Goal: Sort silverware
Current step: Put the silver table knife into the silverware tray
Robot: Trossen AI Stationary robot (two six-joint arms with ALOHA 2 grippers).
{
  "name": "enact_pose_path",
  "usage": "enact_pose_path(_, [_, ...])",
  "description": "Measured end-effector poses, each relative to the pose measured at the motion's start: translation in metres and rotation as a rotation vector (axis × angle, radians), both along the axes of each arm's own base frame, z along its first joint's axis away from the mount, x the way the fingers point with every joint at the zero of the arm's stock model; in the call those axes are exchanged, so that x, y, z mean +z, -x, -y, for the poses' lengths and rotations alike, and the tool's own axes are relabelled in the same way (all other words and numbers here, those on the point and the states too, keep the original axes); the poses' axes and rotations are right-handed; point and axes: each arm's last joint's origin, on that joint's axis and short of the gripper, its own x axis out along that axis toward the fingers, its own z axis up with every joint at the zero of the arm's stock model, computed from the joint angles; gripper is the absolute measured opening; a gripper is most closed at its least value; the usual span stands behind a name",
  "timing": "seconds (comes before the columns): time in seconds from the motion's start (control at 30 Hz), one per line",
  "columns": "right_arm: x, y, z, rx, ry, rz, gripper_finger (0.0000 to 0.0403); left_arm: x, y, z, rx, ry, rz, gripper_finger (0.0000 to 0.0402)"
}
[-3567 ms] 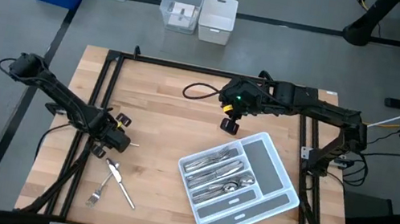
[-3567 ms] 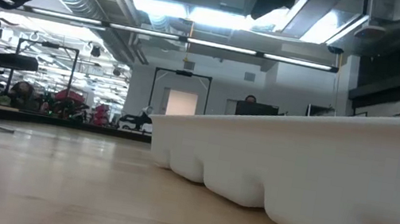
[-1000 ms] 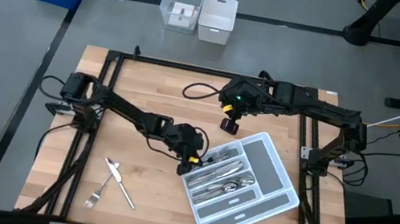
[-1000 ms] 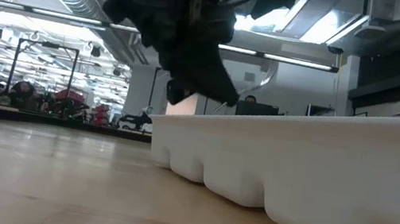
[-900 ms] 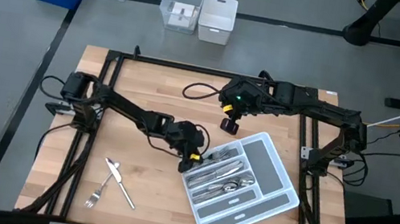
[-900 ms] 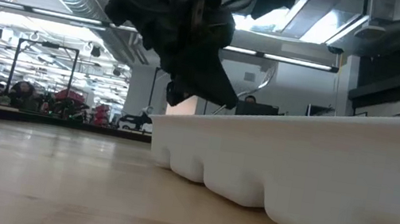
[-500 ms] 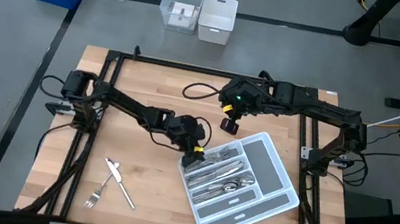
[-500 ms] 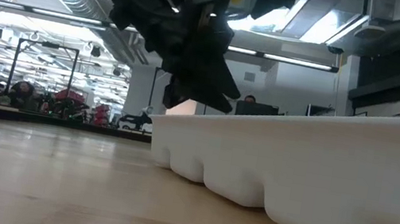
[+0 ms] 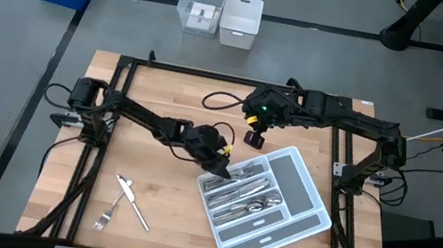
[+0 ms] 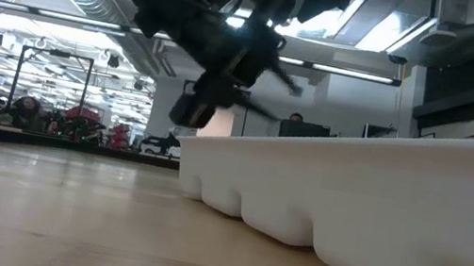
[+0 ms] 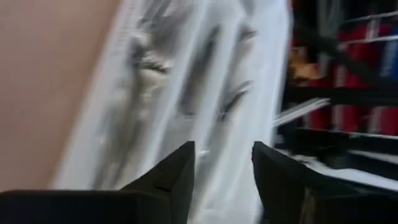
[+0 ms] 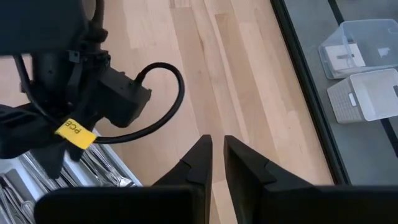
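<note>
The left end effector (image 9: 220, 162) is poised over the corner of the tray (image 9: 311, 193) nearest the middle of the surface (image 9: 180, 99), its fingers (image 11: 180, 174) set apart with nothing seen between them. Most of the silverware (image 9: 238, 194) is gathered in the tray's long compartments, the pieces lying lengthwise along the dividers. Two pieces remain loose near the surface's front left corner: a knife (image 9: 133, 202) lying diagonally, and a fork (image 9: 109, 212) just beside it, its tines toward the front edge. Their long axes run at an angle to each other.

Both loose pieces lie well apart from the left end effector, toward the front left corner, and the left arm is judged much the nearer for them. The right end effector (image 9: 254, 137) waits by the tray's far edge; its fingers (image 12: 199, 163) are held narrowly apart on nothing.

The cutlery is slim, flat, shiny metal, probably hard to pinch off the smooth, pale butcher-block wood. The tray is light grey moulded plastic with rounded compartment walls.
</note>
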Motion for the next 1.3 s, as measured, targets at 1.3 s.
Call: enact_pose_path(1.3, [0.078,0.115,-0.050,0.275,-0.180,0.226,0.0046,0.058,0.140,0.193,0.149,0.212,-0.225,0.0148])
